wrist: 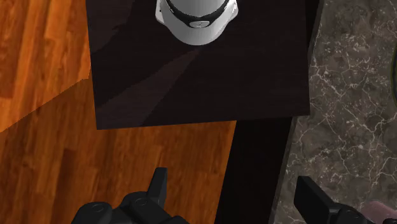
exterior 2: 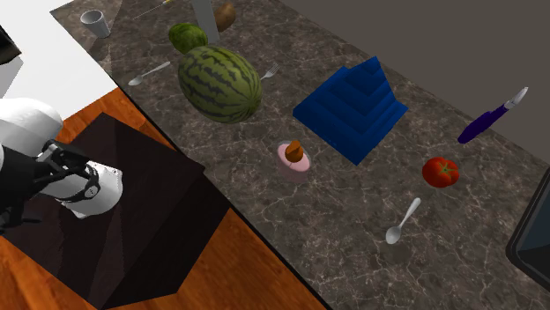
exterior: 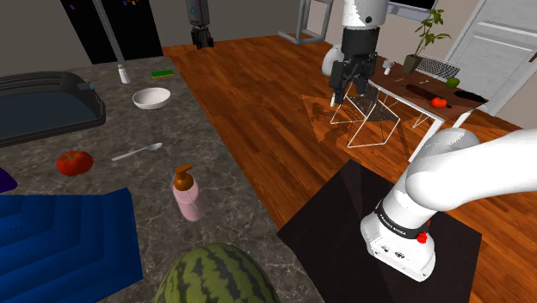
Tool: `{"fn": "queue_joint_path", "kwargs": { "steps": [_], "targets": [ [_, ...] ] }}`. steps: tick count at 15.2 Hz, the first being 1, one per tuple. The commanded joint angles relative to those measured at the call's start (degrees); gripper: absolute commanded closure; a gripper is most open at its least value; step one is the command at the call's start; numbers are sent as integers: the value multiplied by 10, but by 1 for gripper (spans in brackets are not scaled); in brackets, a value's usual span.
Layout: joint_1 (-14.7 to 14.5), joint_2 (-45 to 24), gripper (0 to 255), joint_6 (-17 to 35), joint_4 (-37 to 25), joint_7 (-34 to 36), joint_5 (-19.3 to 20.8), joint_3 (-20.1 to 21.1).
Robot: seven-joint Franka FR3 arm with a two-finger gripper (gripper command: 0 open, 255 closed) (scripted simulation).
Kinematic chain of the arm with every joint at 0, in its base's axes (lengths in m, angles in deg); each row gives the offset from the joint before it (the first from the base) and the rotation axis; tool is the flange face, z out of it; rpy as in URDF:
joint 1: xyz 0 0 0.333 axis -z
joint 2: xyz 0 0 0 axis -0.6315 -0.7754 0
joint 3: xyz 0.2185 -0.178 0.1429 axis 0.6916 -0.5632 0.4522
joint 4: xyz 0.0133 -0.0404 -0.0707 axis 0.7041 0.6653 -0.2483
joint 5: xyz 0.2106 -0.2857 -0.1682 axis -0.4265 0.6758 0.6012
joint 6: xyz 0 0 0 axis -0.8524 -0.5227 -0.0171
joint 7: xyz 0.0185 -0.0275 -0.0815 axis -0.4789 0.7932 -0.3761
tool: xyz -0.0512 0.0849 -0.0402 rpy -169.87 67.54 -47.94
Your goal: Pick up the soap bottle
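Shoulder view: the gripper [exterior: 352, 89] is seen hung high over the wood floor [exterior: 258, 95], well apart from the counter [exterior: 129, 185], fingers spread w/ nothing between them. The soap bottle [exterior: 187, 194], pink w/ a brown pump, is stood upright on the counter near its floor-side edge. It's placed between the spoon [exterior: 138, 152] and the watermelon [exterior: 215, 274], w/ the blue stepped block [exterior: 60, 241] near it toward that view's left. Nothing's been grasped, so the whole approach is prob yet to be done.

Second exterior view: the bottle is looked down on from above, w/ bare counter around it. The block and melon are set close by, the tomato [exterior 2: 441, 172] further off. The bottle looks tall and narrow, so it could be tipped if the pump gets clipped by a finger on the way down. If only the pump is pinched instead of the body, a slip should be expected imo. The block could also be bumped if the fingers are lined up toward it.

Wrist view: the fingers are shown wide apart, w/ the dark stand [wrist: 191, 76] and the white arm base [wrist: 197, 19] below, and a strip of counter off to one side. The hand is aimed at the stand, not at the bottle. If it's dropped too early during the move across, the counter edge could be hit.
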Motion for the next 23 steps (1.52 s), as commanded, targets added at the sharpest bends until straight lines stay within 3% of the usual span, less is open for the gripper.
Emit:
{"fn": "queue_joint_path", "kwargs": {
  "steps": [1, 14, 23],
  "targets": [
    [0, 0, 0, 0, 0, 0, 0, 0],
    [-46, -161, 0, 190, 10, 142, -84, 141],
    [-59, -337, 0, 308, -59, 251, -71, 228]
  ]
}}
